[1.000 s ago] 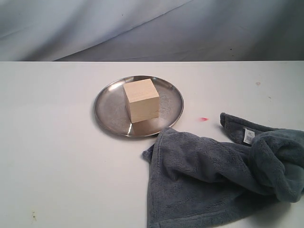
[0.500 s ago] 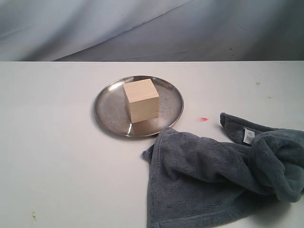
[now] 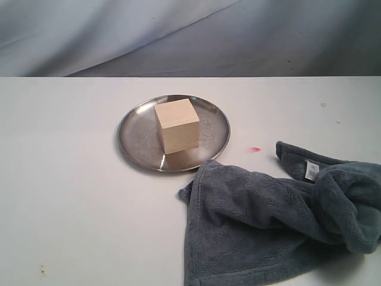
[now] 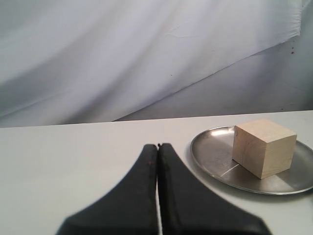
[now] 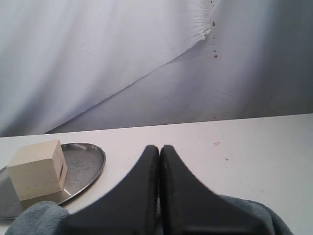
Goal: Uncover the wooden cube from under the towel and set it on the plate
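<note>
The pale wooden cube (image 3: 177, 126) stands upright in the middle of the steel plate (image 3: 134, 134), uncovered. The blue-grey towel (image 3: 268, 220) lies crumpled on the table in front of and to the right of the plate, one corner just touching its rim, white tag up. Neither arm shows in the exterior view. In the left wrist view my left gripper (image 4: 157, 146) is shut and empty, well back from the cube (image 4: 263, 147) and plate (image 4: 210, 156). My right gripper (image 5: 160, 147) is shut too, above the towel (image 5: 34, 218), with cube (image 5: 38, 170) and plate (image 5: 85, 161) off to its side.
A white table (image 3: 71, 196) carries everything, with a small red mark (image 3: 256, 149) right of the plate. A grey-white cloth backdrop (image 3: 190, 36) hangs behind the table's far edge.
</note>
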{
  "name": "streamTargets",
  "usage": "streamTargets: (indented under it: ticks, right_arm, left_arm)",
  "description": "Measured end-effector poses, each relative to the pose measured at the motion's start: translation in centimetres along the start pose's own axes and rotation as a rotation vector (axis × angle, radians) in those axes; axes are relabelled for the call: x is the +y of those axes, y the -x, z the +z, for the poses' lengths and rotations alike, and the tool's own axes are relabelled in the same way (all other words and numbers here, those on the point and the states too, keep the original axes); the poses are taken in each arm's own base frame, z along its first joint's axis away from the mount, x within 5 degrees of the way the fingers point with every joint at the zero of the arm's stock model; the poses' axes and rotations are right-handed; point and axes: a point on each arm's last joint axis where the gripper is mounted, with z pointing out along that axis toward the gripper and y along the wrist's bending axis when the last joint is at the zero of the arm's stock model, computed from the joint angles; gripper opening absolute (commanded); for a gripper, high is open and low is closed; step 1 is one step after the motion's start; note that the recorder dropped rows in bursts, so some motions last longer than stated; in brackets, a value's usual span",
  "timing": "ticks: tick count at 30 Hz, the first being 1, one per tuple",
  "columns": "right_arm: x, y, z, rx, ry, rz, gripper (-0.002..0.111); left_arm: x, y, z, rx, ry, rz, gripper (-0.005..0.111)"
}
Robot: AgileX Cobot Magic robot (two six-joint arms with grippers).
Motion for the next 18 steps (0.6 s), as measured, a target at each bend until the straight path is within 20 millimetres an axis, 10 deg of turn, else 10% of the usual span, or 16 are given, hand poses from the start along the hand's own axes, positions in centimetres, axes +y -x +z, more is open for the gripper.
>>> streamTargets:
  ticks: [18]
  right_arm:
    - [-0.02,-0.18,0.0,0.019,-0.006,-0.052,0.0]
  left_arm:
    - [0.0,0.0,0.0,0.0,0.0,0.0,0.0]
